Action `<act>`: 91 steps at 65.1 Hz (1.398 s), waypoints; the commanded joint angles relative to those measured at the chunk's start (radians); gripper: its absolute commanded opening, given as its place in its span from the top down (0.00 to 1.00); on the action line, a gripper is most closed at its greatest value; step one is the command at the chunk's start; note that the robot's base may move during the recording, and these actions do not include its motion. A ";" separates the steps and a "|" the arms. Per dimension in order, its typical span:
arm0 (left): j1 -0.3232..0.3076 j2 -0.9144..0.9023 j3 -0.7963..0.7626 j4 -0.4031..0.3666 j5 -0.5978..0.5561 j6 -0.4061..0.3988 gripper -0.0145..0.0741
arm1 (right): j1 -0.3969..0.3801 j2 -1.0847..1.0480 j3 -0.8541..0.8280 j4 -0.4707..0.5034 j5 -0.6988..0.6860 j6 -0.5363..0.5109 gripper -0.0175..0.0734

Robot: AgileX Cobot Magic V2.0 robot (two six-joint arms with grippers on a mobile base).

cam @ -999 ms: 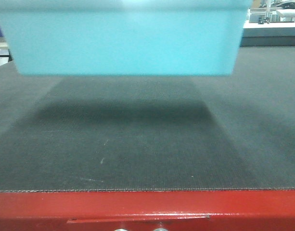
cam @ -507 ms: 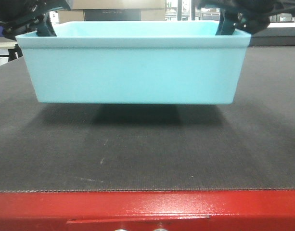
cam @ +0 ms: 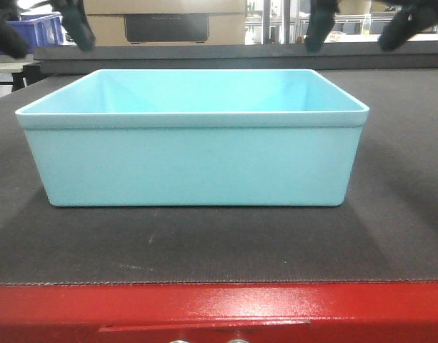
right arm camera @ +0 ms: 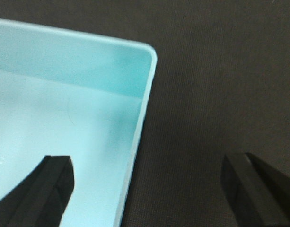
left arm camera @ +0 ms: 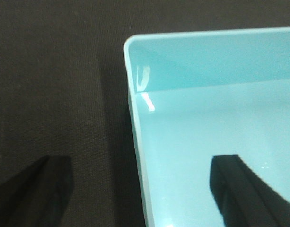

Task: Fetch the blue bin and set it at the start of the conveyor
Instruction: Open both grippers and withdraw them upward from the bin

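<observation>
The blue bin (cam: 193, 161) stands upright and empty on the dark grey belt (cam: 204, 243) of the conveyor start, just behind its red frame (cam: 219, 307). My left gripper (cam: 41, 28) is open above the bin's left wall, one finger on each side of the rim (left arm camera: 140, 163). My right gripper (cam: 363, 25) is open above the right wall in the same way (right arm camera: 148, 163). Neither gripper touches the bin. The wrist views show the bin's far corners (left arm camera: 206, 132) (right arm camera: 64, 94) over the belt (left arm camera: 55, 71) (right arm camera: 220, 71).
A dark royal-blue bin (cam: 51, 32) sits far back at the left. A cardboard box with a dark machine (cam: 165, 21) stands behind the belt. Belt surface lies on both sides of the bin.
The bin came down from held height and now rests on the belt. Both grippers have let go of its rim, opened and risen above it.
</observation>
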State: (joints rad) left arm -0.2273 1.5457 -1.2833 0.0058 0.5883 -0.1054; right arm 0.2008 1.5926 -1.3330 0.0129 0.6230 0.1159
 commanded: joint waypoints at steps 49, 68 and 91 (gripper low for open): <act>0.174 -0.633 0.426 0.094 -0.135 0.003 0.96 | -0.190 -0.478 0.398 -0.080 -0.170 -0.026 0.99; 0.174 -0.917 0.709 0.094 -0.313 0.003 0.96 | -0.190 -0.678 0.673 -0.097 -0.441 -0.027 0.99; 0.174 -1.071 0.765 0.094 -0.323 0.003 0.96 | -0.190 -0.801 0.752 -0.100 -0.553 -0.027 0.99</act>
State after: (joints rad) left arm -0.0574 0.4846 -0.5187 0.0992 0.2869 -0.1040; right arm 0.0148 0.7996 -0.5851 -0.0769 0.1009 0.0976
